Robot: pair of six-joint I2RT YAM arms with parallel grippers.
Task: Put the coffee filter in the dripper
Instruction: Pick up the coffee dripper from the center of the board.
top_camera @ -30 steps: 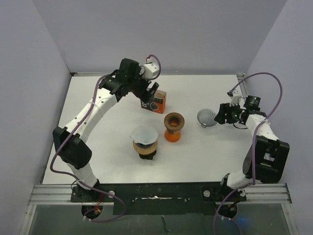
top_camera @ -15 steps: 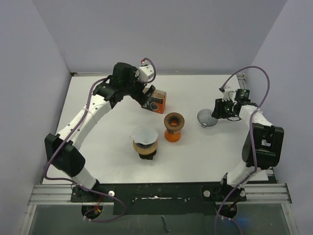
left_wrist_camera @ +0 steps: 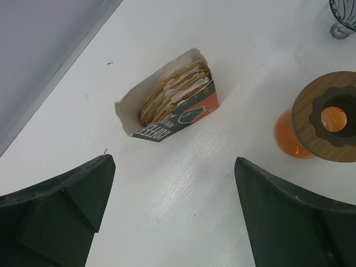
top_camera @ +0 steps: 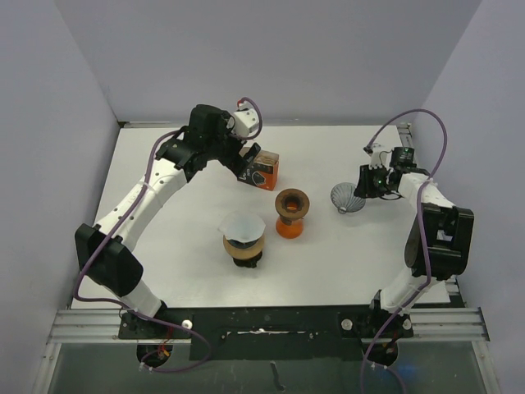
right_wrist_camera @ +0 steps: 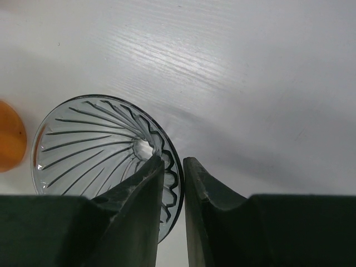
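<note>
Two end effectors and the counter (top_camera: 172,254) contents, logged as I see them from my station.

1. Left end effector (left_wrist_camera: 172,167): jaws spread wide, holding nothing, hanging high above the counter, short of the filter box (left_wrist_camera: 186,114).
2. Coffee filters (left_wrist_camera: 175,89): a stack standing on edge inside that open box, back centre of the counter, ungripped.
3. Right end effector (right_wrist_camera: 173,162): fingers pressed nearly together, closing around the rim of the glass dripper (right_wrist_camera: 94,144), one finger inside the cone and one outside. The dripper stands at the right, well apart from the box.
4. Orange stand (top_camera: 291,213), wooden top, between box and dripper.
5. Brown vessel (top_camera: 244,248) carrying a white paper cone (top_camera: 242,223), front centre, untouched.

Hazards, in my judgement: a rim pinch on smooth glass may slip or tip the dripper if I lift it. Wide jaws on tightly packed sheets may draw several at once, or shove the light box along instead.

Changes: against a second ago, the left arm's lower link has shifted leftward, and the right arm has folded in with its wrist nearer the back wall. Against half a second ago, almost nothing differs. Dripper, box and stand are unmoved.
</note>
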